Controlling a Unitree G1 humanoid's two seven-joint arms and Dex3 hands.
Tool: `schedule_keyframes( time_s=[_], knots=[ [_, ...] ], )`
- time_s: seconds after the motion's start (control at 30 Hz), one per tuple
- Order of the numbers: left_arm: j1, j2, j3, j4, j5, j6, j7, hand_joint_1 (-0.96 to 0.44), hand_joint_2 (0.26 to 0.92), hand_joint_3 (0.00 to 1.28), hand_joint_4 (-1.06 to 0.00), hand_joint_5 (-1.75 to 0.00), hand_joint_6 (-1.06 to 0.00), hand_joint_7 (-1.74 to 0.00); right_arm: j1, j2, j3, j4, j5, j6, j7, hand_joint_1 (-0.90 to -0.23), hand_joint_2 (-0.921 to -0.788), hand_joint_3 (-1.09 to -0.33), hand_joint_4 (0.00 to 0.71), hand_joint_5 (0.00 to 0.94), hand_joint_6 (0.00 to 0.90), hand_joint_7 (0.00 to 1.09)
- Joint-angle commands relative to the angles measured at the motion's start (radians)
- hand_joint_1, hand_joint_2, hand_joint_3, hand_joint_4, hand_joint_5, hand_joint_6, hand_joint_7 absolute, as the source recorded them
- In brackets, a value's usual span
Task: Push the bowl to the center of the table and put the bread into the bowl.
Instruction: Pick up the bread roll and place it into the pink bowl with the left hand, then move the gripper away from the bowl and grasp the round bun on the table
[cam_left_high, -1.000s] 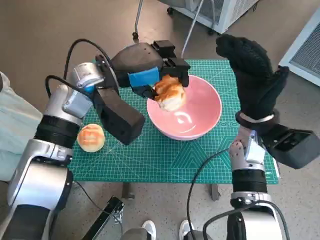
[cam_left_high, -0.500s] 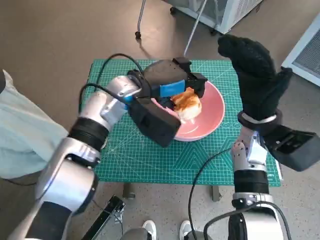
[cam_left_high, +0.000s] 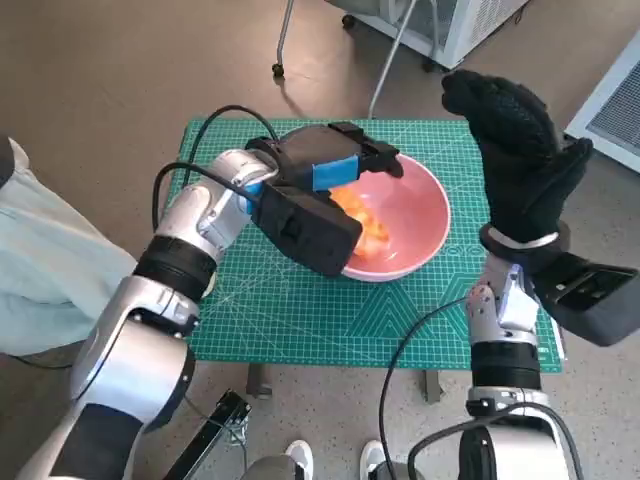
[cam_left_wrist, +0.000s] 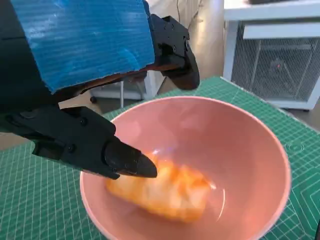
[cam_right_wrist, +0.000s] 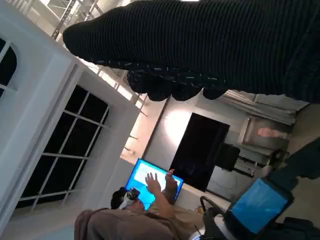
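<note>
The bread (cam_left_wrist: 162, 192) is seen lying in the pink bowl (cam_left_wrist: 260, 145) at frame centre. The left robot hand (cam_left_high: 325, 165) is spread empty above it. The right robot hand (cam_left_high: 515, 150) is raised, fingers apart, at right.

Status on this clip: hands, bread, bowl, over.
Left hand open above the pink bowl. Bread lies in the bowl, free of the fingers. Right hand raised, empty, beside the bowl. Left hand partly hides the bread in the head view.

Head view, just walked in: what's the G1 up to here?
The bread lies inside the pink bowl, which sits on the green mat toward the table's middle. The left hand hovers over the bowl's rim with its fingers spread above the bread, apparently not gripping it; the bread looks blurred, so it may be just released. The right hand is raised beside the table, holding nothing. A second bun, if any, is not visible now.
</note>
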Motion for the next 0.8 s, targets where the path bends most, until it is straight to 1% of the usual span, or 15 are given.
schedule_keyframes(
  time_s=[0.03,0.2,0.4,0.43,0.53,0.63,0.8],
  knots=[
    [0.024,0.031,0.030,-0.035,-0.041,-0.020,-0.004,-0.15,0.855,0.03,-0.14,-0.02,-0.11,-0.55,0.021,-0.001,0.002,0.012,-0.007,0.004,-0.005,-0.678,-0.921,-0.712,0.317,0.000,-0.001,0.79],
    [0.056,0.068,0.073,-0.078,-0.100,-0.051,-0.035,-0.18,0.854,0.02,-0.14,-0.02,-0.09,-0.56,0.019,0.002,0.001,0.016,-0.006,0.003,-0.004,-0.679,-0.921,-0.712,0.317,0.000,-0.001,0.79],
    [0.133,0.145,0.144,-0.193,-0.205,-0.075,-0.116,-0.18,0.855,0.01,-0.14,-0.01,-0.09,-0.56,0.018,0.007,0.003,0.015,-0.004,0.007,-0.004,-0.684,-0.921,-0.711,0.317,0.000,-0.001,0.79],
    [0.155,0.172,0.159,-0.222,-0.225,-0.087,-0.130,-0.18,0.856,0.01,-0.13,-0.01,-0.09,-0.56,0.019,0.008,0.004,0.011,-0.004,0.008,-0.004,-0.685,-0.921,-0.711,0.317,0.000,-0.001,0.79],
    [0.214,0.236,0.200,-0.308,-0.278,-0.101,-0.173,-0.18,0.858,0.01,-0.13,0.00,-0.14,-0.46,0.024,0.011,0.007,0.000,-0.004,0.010,-0.006,-0.681,-0.921,-0.711,0.316,0.000,-0.001,0.79],
    [0.291,0.313,0.251,-0.423,-0.344,-0.086,-0.232,-0.16,0.854,0.00,-0.14,0.00,-0.21,-0.33,0.029,0.013,0.009,-0.009,-0.003,0.012,-0.006,-0.680,-0.921,-0.711,0.316,0.000,-0.001,0.79],
    [0.409,0.425,0.323,-0.553,-0.414,-0.056,-0.293,-0.12,0.847,0.00,-0.16,0.00,-0.27,-0.24,0.030,0.011,0.008,-0.009,0.003,0.013,0.002,-0.680,-0.921,-0.710,0.317,0.000,-0.001,0.79]
  ],
)
